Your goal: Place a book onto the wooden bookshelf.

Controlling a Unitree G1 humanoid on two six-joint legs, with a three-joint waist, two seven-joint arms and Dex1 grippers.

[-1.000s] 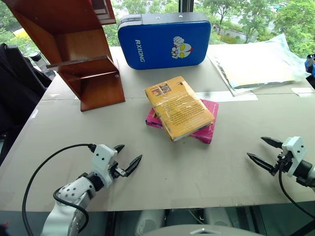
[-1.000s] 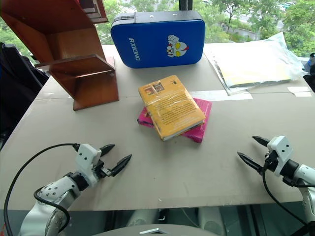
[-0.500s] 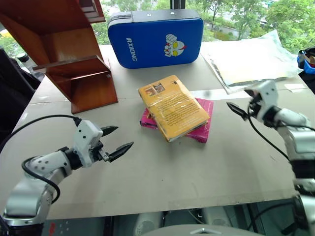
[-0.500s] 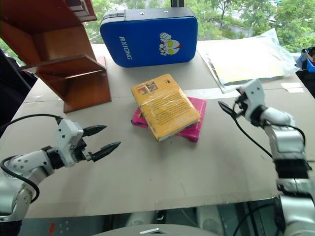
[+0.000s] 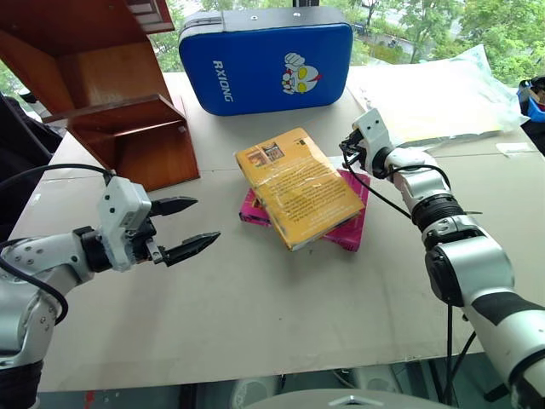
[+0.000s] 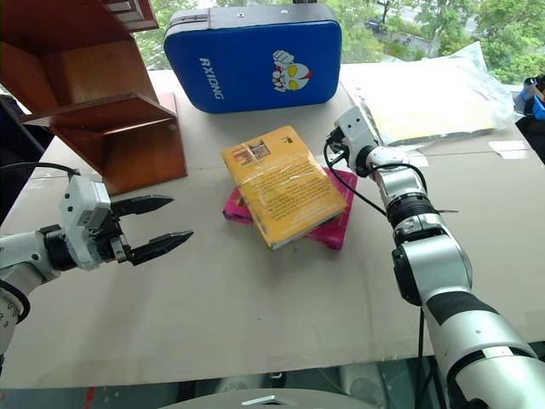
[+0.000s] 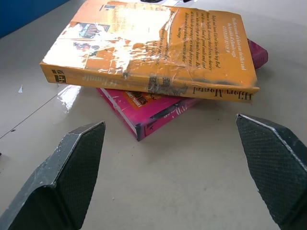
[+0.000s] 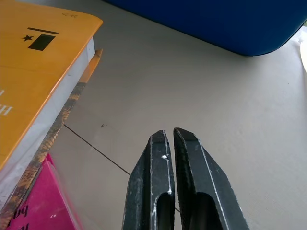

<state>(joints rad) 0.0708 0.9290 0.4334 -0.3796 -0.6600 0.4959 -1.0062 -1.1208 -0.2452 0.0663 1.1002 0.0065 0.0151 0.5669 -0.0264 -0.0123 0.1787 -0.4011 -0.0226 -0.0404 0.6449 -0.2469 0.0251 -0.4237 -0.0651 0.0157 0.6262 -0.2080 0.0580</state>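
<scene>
The thick yellow-orange book (image 5: 298, 187) lies in glossy wrap, askew on a thinner pink book (image 5: 351, 228), mid-table. The reddish-brown wooden bookshelf (image 5: 111, 94) stands at the far left. My left gripper (image 5: 204, 220) hovers open to the left of the books, fingers pointing at the yellow spine (image 7: 153, 86). My right gripper (image 6: 330, 146) is shut on nothing, just off the book's far right corner. In the right wrist view its closed fingertips (image 8: 165, 136) hang over bare table beside that corner (image 8: 38, 81).
A blue case (image 5: 264, 60) stands behind the books at the table's back. Plastic-wrapped sheets (image 5: 443, 94) lie at the far right. A dark object (image 5: 17, 136) sits off the table's left edge. The grey tabletop (image 5: 281, 298) stretches toward the front edge.
My right arm swung from the table's front right up to the book's far right corner, and its fingers shut. My left gripper rose a little and stayed open.
</scene>
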